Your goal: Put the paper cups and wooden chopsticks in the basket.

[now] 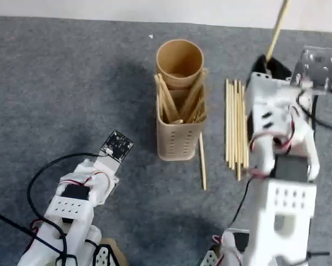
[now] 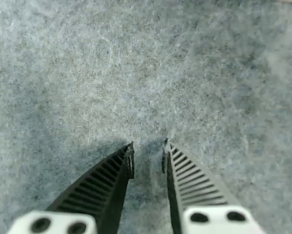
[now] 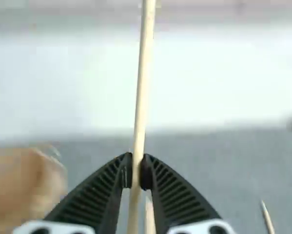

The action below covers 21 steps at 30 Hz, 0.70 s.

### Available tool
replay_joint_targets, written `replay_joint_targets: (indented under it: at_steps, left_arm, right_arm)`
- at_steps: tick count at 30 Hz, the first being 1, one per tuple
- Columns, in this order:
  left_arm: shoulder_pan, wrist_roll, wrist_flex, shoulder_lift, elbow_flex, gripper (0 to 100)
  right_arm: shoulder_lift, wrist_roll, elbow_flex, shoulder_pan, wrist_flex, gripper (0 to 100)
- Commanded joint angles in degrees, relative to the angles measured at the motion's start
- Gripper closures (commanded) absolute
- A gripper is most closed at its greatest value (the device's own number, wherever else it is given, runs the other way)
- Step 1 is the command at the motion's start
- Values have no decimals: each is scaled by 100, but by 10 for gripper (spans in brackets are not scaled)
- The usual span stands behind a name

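A grey felt table [image 1: 71, 66] bears a tan perforated plastic basket [image 1: 179, 141], which holds a brown paper cup [image 1: 179, 60] at its far end and several wooden chopsticks [image 1: 194, 100] leaning inside. A row of loose chopsticks [image 1: 236, 124] lies between the basket and the right arm, and a single chopstick [image 1: 202, 160] lies just beside the basket. The right gripper [image 3: 136, 168] is clamped on one raised chopstick [image 3: 145, 73]. The left gripper [image 2: 148, 146] hovers over bare felt, narrowly parted and empty.

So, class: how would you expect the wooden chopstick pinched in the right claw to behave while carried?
Probably stiff: the chopstick runs straight out of the right claw with no sag. Likely light, being so thin. With most of its visible length beyond the claw, it may pivot or slip in the grip.
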Motion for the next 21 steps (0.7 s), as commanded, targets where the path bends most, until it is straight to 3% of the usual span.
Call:
replay_joint_targets:
  at_steps: [1, 4, 9, 16, 21]
  left_arm:
    - [75, -53, -79, -75, -13, 870]
    - [75, -53, -79, -75, -13, 870]
    - [75, -53, -79, -75, -4, 870]
    - [75, -53, -79, -75, -4, 870]
    - [75, -53, -79, -75, -4, 870]
  right_arm:
    - [-549, -97, -13, -664, -514, 994]
    - [-567, -105, 48, -1262, -848, 994]
    - [-558, -97, 1323, -1859, -2158, 994]
    - [-585, -70, 3292, -1921, -4207, 992]
    - [-585, -70, 3670, -1912, -4330, 943]
